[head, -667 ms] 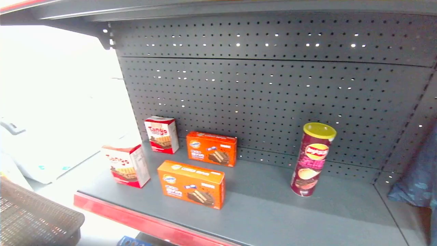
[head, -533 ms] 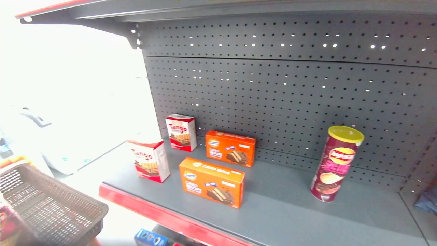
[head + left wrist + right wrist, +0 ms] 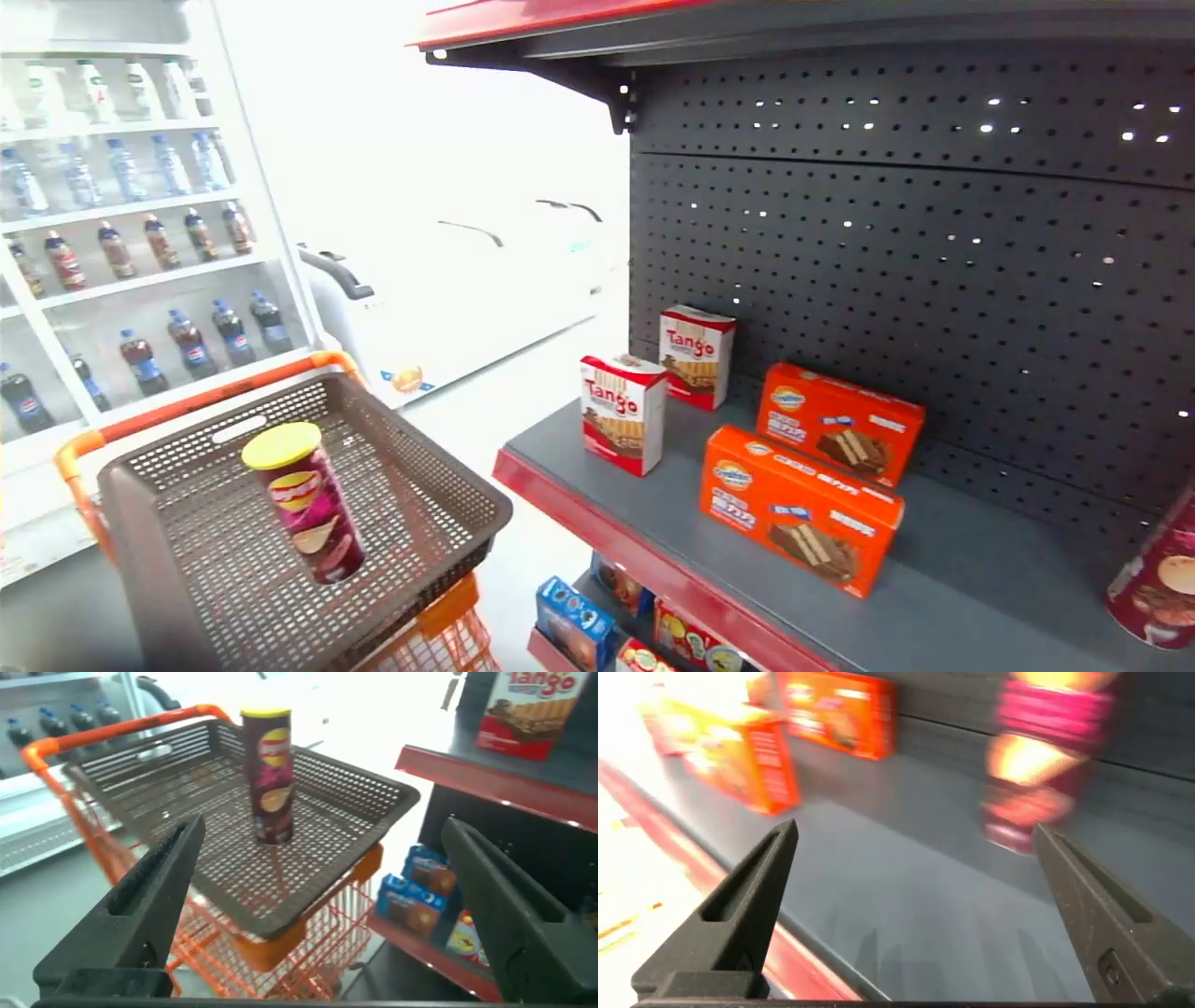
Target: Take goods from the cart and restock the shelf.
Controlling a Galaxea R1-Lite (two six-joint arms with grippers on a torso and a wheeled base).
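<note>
- The left pincer (image 3: 322,831) is hanging with its two dark fingers spread wide and nothing between them, pointing towards the cart (image 3: 121,751) from just beside the shelf's (image 3: 505,775) red front edge.
- The right pincer (image 3: 913,831) is likewise gaping and holding nothing, and is pointing low over the grey shelf board (image 3: 906,887).
- The left wrist view is showing the orange wire frame under the cart's brown mesh basket, and blue packets (image 3: 420,891) sitting on the lower shelf.
- In the head view the cart (image 3: 429,448) is standing to the left of the shelf (image 3: 934,597), near its corner.
- A purple chip can (image 3: 303,504) with a yellow lid is standing upright on the basket floor, apart from the walls; the left wrist view is framing it (image 3: 269,775) between the fingers.
- Two red-and-white wafer boxes are standing on the shelf's left end, one near the front (image 3: 623,413) and one behind it (image 3: 695,357).
- Two orange boxes are standing to their right, one in front (image 3: 801,509) and one near the pegboard (image 3: 840,425).
- A second chip can (image 3: 1158,583) is standing at the head view's right edge; the right wrist view is showing it (image 3: 1036,756) blurred, ahead of the right pincer.
- Farthest off, beyond the cart, a cooler (image 3: 140,243) is holding rows of bottles.
</note>
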